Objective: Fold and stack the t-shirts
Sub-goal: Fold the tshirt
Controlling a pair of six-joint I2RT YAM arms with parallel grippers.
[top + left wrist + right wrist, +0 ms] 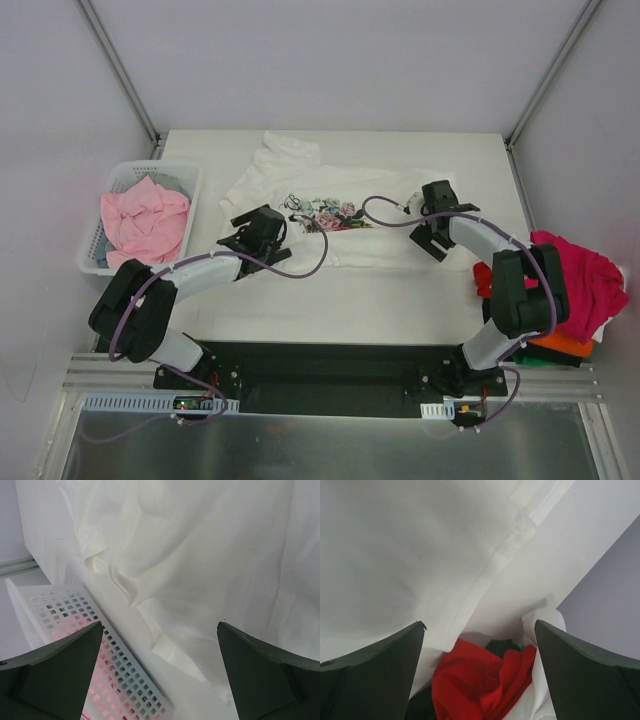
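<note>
The soft white cloth t-shirt with a band of pink-and-green flower print lay spread across the middle of the flat white table, mostly flat, its print facing up near its centre and one rumpled part bunched at its far left corner. Up close its fabric looked thin and matte, creased into shallow folds, with a stitched double-layered hem running along its edge. The left gripper, dark and wedge-fingered, hung over the near left edge of that shirt, its jaws spread wide with nothing between them but the cloth below. The right gripper hung over the shirt's right edge, jaws likewise fully apart and holding nothing; whether either one touched the fabric could not be told. Left of the shirt, on the table at its edge, stood the white plastic lattice basket, rectangular with small square holes, and the crumpled pale pink cloth t-shirt filled it in a soft heap. Right of the white shirt, on the table at its edge and behind the right arm, the loose magenta t-shirt lay draped over a pile, with the flat orange cloth piece under it and a bit of dark cloth showing beside it in the right wrist view.
</note>
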